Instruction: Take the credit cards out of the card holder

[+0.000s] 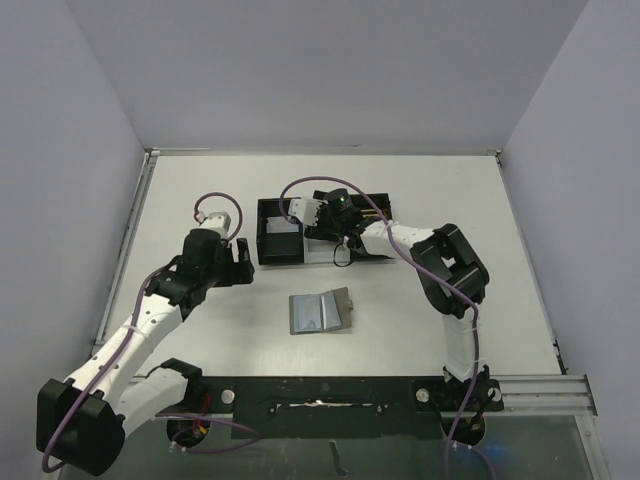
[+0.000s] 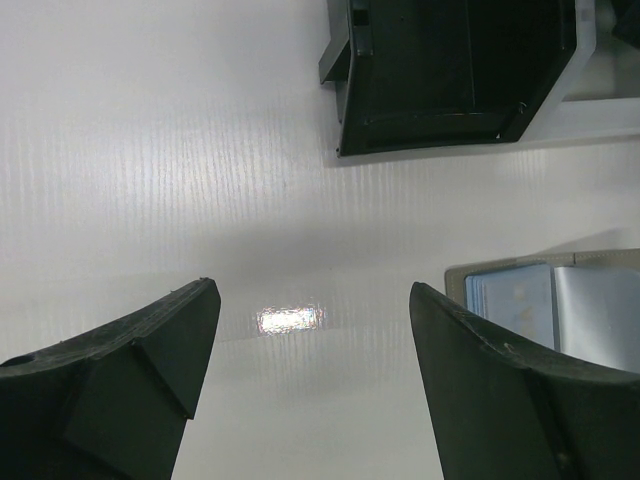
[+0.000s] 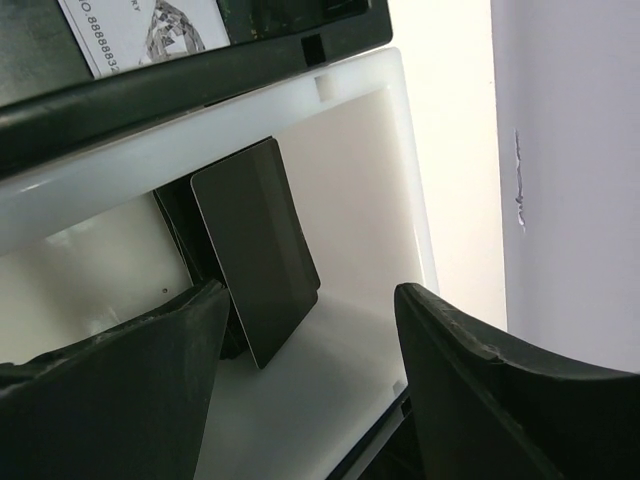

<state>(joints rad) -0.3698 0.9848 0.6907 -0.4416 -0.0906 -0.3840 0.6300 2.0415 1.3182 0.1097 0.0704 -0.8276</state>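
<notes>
The grey card holder (image 1: 320, 312) lies open on the table in front of the arms, its two grey-blue pocket panels facing up. Its left end shows in the left wrist view (image 2: 545, 300). My left gripper (image 1: 248, 262) is open and empty, low over bare table to the left of the holder (image 2: 312, 290). My right gripper (image 1: 312, 222) is open inside the black tray (image 1: 268, 232). In the right wrist view at least two cards, dark in shadow, lean upright against the compartment wall, just beyond my open right gripper (image 3: 308, 295). Nothing is between the fingers.
The black three-compartment tray also shows at the top of the left wrist view (image 2: 450, 70). A pale card (image 1: 283, 240) lies in its left compartment. A printed card (image 3: 150, 30) sits beyond the compartment wall. Walls enclose the table on three sides.
</notes>
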